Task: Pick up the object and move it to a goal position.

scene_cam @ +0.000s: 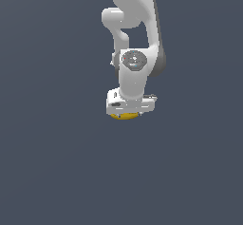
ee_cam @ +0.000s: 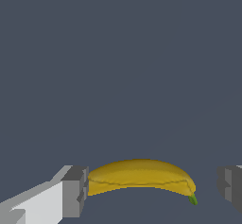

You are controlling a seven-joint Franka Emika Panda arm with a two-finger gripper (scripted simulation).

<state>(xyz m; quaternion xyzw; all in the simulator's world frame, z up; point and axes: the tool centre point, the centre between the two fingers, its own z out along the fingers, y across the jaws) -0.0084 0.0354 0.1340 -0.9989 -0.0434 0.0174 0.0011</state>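
My pincer (ee_cam: 153, 190) straddles the banana (ee_cam: 140, 176) spread wide; it looks light, curved, slippery, so I'd pinch mid-body.

All I have besides the work itself is a flat slate-blue ground (scene_cam: 52, 162), uniform and unmarked from the exterior view's left across to its right. On my wrist feed the same plain surface (ee_cam: 118, 53) fills the frame, near to far.
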